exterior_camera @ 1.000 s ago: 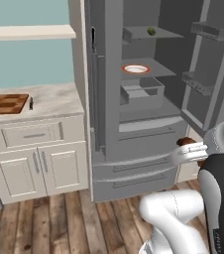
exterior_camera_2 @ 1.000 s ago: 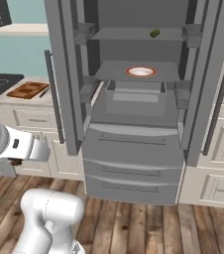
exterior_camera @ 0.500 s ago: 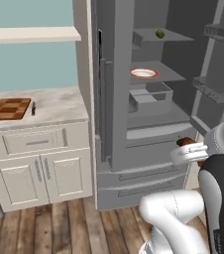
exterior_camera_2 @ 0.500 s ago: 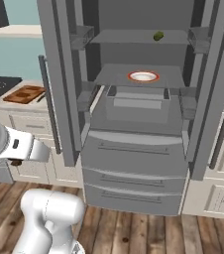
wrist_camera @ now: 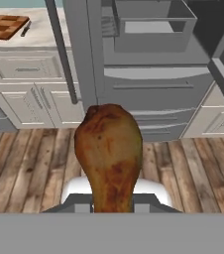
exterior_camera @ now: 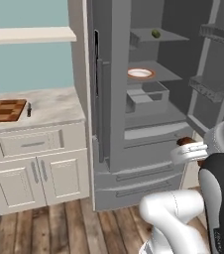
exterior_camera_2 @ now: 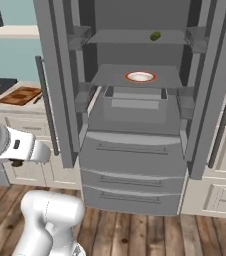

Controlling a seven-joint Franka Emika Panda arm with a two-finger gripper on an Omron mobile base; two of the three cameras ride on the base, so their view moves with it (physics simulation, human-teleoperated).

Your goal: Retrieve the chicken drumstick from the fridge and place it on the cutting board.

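Drumstick first: the small brown-reddish cooked chicken drumstick (wrist_camera: 109, 154) stands up large in your hand view, thick end up, its narrow end down between the jaws. Your two-finger gripper (exterior_camera: 189, 150) is closed tight on it, and in the left base view you see a brown tip of the meat poking out beside the white hand, in front of the fridge's lower drawers. In the right base view the gripper (exterior_camera_2: 18, 162) sits low at the left, with a dark scrap of the drumstick (exterior_camera_2: 17, 163) under the white wrist.

The tall grey multi-door fridge (exterior_camera_2: 135, 150) stands with its upper doors swung open. On 1 shelf you see a white plate with an orange rim (exterior_camera_2: 140, 76); on the shelf above lies a small round green fruit (exterior_camera_2: 155, 36). A clear drawer (exterior_camera_2: 135, 102) is pulled out below the plate.

The rectangular checkered wooden cutting board (exterior_camera: 5, 110) lies on the pale marble counter (exterior_camera: 49, 106) left of the fridge, well apart from the drumstick, with a small dark utensil (exterior_camera: 29, 109) just beside its right edge. White cabinet doors (exterior_camera: 20, 181) sit beneath the counter, above a wood-plank floor (wrist_camera: 29, 163).
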